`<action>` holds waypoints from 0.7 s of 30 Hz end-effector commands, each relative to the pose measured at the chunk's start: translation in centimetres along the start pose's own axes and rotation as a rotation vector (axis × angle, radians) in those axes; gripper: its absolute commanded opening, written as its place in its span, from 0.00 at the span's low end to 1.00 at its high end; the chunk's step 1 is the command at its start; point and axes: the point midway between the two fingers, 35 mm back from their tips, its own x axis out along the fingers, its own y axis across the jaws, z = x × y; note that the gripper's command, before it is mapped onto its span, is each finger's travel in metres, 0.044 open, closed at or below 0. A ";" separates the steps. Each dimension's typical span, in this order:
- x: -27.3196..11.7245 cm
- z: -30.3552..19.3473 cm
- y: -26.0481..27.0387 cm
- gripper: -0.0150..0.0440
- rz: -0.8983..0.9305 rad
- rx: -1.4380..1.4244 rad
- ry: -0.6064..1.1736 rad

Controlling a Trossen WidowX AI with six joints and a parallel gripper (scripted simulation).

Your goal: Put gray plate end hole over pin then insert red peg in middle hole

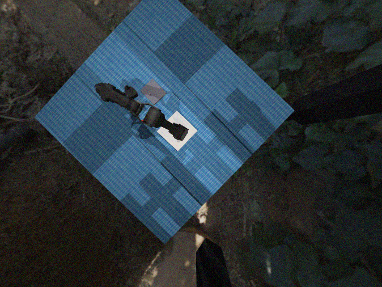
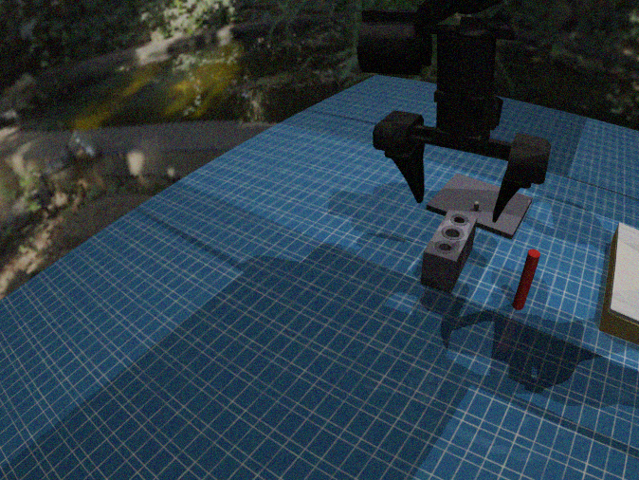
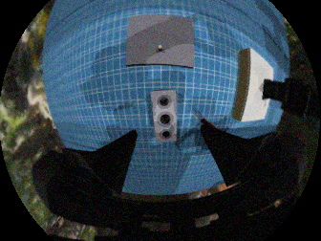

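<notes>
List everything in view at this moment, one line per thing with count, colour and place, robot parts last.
gray plate: 1, gray, three holes on top, standing on the mat just in front of the base, not yet on the pin.
base: 1, gray flat slab, behind the plate.
pin: 1, small, gray, upright on the base.
red peg: 1, red, upright on the mat to the right of the plate.
white block: 1, white top with tan side, at the exterior view's right edge.
mat: 1, blue with white grid, under everything.
arm: 1, black, over the mat.
tool: 1, black, open and empty, above the base and plate.
</notes>
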 end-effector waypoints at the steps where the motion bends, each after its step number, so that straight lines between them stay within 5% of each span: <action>1: 0.7 0.1 0.1 1.00 0.011 0.004 0.006; 21: 4.1 0.1 0.3 1.00 0.011 0.004 0.006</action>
